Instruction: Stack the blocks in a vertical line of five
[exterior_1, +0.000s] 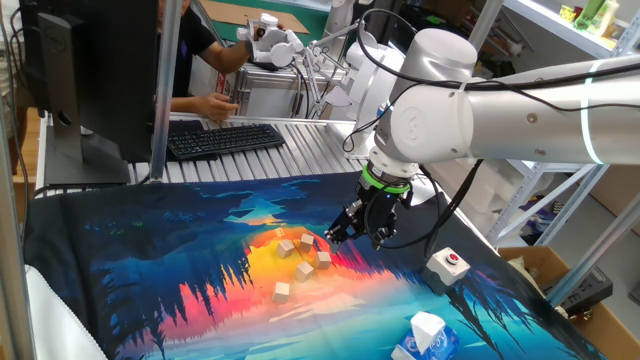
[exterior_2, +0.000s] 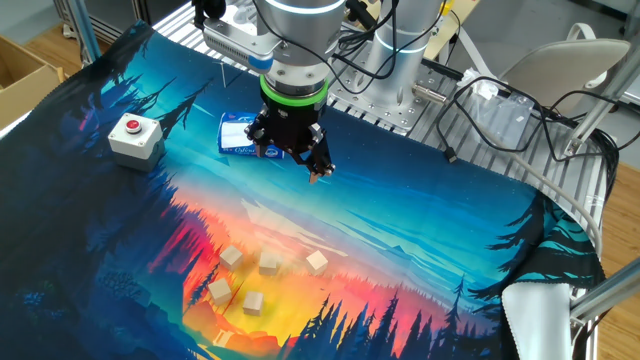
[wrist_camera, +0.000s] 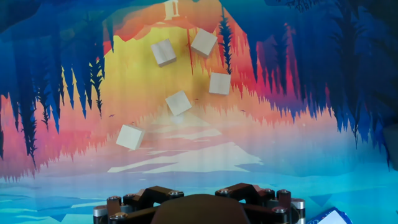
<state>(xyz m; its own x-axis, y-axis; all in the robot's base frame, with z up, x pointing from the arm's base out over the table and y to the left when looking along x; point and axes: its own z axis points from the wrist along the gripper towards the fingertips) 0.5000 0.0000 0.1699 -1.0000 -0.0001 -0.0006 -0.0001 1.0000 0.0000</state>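
Five small pale wooden blocks lie loose and apart on the orange part of the printed cloth, none on top of another. The hand view shows them ahead of the hand: two at the far end (wrist_camera: 163, 52) (wrist_camera: 203, 42), one at the right (wrist_camera: 219, 83), one in the middle (wrist_camera: 178, 102), the nearest at the left (wrist_camera: 130, 137). My gripper (exterior_1: 362, 236) (exterior_2: 290, 160) hangs above the blue part of the cloth, clear of the blocks (exterior_2: 269, 263). It is open with nothing between its fingers. Its dark base (wrist_camera: 199, 208) and parts of both fingers show in the hand view.
A white box with a red button (exterior_1: 447, 265) (exterior_2: 134, 135) and a white-and-blue tissue pack (exterior_1: 428, 335) (exterior_2: 240, 135) sit on the cloth on the gripper's side. Behind the cloth are a keyboard (exterior_1: 225, 138), a monitor (exterior_1: 90, 70) and a seated person.
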